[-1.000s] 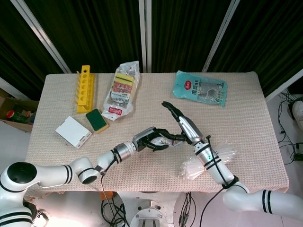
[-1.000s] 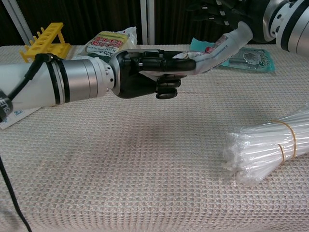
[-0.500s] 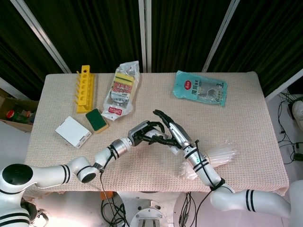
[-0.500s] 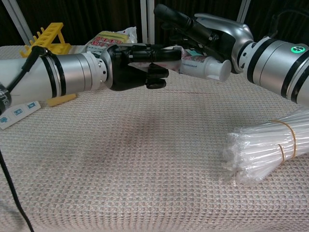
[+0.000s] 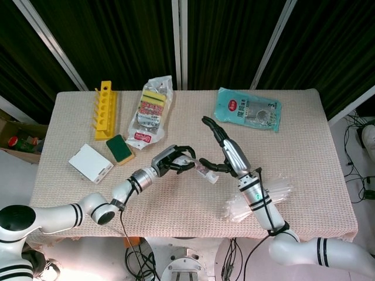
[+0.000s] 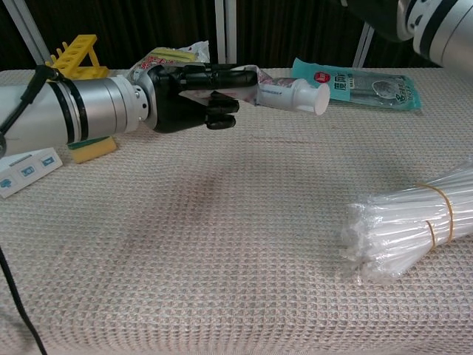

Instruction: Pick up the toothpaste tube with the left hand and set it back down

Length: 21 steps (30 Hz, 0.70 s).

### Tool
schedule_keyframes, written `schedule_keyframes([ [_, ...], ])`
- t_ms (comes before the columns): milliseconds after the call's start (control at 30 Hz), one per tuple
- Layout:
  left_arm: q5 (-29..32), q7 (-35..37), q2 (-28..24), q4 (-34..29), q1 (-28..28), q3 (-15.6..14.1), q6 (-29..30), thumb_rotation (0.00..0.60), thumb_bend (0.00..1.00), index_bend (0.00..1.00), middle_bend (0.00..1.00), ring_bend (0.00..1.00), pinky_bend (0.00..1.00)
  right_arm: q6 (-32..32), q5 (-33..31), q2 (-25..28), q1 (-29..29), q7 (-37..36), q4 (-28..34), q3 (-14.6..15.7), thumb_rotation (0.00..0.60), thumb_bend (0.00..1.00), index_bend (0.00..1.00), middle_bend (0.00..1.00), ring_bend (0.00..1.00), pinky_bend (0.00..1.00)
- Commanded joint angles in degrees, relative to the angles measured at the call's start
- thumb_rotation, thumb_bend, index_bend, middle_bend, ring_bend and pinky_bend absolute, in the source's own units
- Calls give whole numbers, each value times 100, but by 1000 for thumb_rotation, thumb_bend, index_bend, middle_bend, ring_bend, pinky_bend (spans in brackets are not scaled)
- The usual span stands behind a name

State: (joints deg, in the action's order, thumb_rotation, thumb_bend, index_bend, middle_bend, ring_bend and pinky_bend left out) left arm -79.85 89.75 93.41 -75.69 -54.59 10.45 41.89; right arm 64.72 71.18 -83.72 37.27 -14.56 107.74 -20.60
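Cloth-covered table (image 5: 304, 158) across both views; bundle of clear plastic straws (image 6: 414, 225) banded at the near right; yellow rack (image 5: 105, 109), bagged sponges (image 5: 151, 111), teal packet (image 5: 248, 111), white box (image 5: 90, 163) and green-and-yellow sponge (image 5: 119, 148) spread along the far and left side.

Left hand (image 6: 194, 96) raised above the cloth, fingers curled round the tail end of the toothpaste tube (image 6: 284, 92); held clear of the table, no contact with the cloth visible in the chest view. Right hand (image 5: 225, 153) spread wide and holding nothing, fingers apart, just right of the tube in the head view; mostly cut off at the top edge of the chest view.

Key relation: tube's long axis roughly level, running out from the left hand toward the robot's right, white cap end foremost and free; bare cloth directly beneath, so probably a straight descent to set it down; left hand the only one in contact, right hand near the cap end and possibly in the way of any sideways drift.

Hard to make out: how deep the tail sits inside the grip, hidden by dark fingers; print on the tube too small to read.
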Motion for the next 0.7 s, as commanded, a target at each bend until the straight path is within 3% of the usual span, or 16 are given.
schedule_keyframes([
  [33, 70, -81, 10, 59, 64, 4, -41, 600, 508, 873, 1000, 863, 835, 392, 312, 533, -322, 9, 480, -130, 133, 0, 0, 0, 0, 0],
  [233, 184, -444, 9, 36, 167, 73, -30, 600, 507, 873, 1000, 863, 830, 701, 479, 1013, -667, -150, 643, -97, 132, 0, 0, 0, 0, 0],
  [333, 490, -1204, 56, 51, 225, 152, 38, 600, 503, 873, 1000, 862, 826, 795, 507, 1088, -814, -276, 543, 10, 132, 0, 0, 0, 0, 0],
  [400, 1125, -2682, 277, 198, 317, 258, 425, 600, 500, 869, 1000, 860, 821, 812, 493, 1102, -893, -395, 446, 91, 132, 0, 0, 0, 0, 0],
  [467, 1882, -4892, 766, 309, 451, 401, 1520, 600, 488, 846, 999, 846, 810, 807, 466, 1096, -952, -498, 324, 161, 133, 0, 0, 0, 0, 0],
  [533, 2236, -6280, 1110, 207, 502, 490, 2267, 600, 458, 768, 952, 777, 755, 783, 448, 1090, -985, -594, 232, 209, 133, 0, 0, 0, 0, 0],
  [567, 2300, -6656, 1172, 128, 515, 500, 2413, 600, 428, 671, 880, 701, 704, 771, 445, 1090, -993, -634, 194, 221, 133, 0, 0, 0, 0, 0],
  [667, 1779, -7415, 1058, 89, 550, 180, 2627, 594, 257, 144, 370, 289, 399, 729, 406, 1094, -1016, -739, 68, 245, 133, 0, 0, 0, 0, 0],
  [700, 1610, -7641, 1088, 178, 578, 124, 2822, 560, 218, 71, 256, 209, 322, 726, 406, 1095, -1022, -754, 46, 250, 133, 0, 0, 0, 0, 0],
])
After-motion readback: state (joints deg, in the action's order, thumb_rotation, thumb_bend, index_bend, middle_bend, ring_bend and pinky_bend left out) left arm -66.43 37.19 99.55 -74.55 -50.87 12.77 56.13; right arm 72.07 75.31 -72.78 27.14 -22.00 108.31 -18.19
